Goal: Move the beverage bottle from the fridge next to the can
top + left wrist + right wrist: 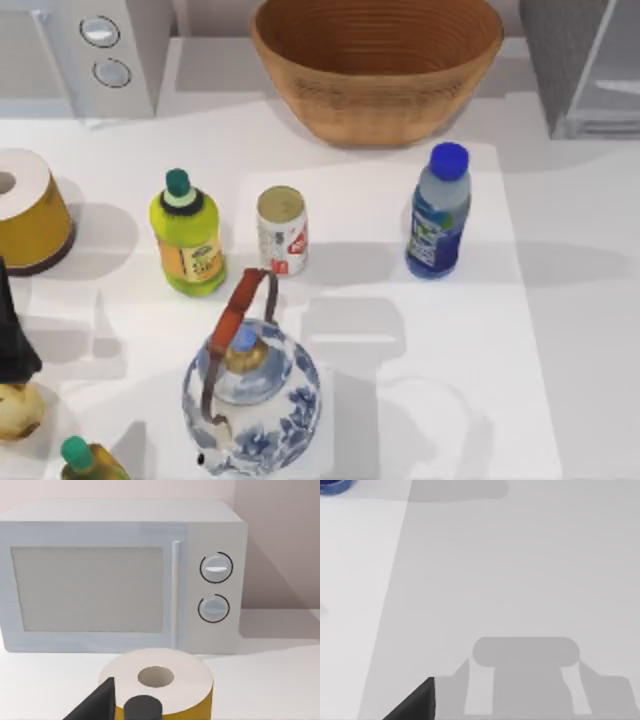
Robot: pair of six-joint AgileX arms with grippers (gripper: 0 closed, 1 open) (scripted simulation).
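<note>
From above, the clear bluish plastic beverage bottle with blue cap [438, 213] stands upright on the white surface [560, 330], well right of the small white-and-silver can [282, 231], outside the grey fridge [580, 60]. The right wrist view shows bare surface and the bottle's blue base at the top left edge, so the right arm seems nearer. I cannot tell either arm's finger opening.
</note>
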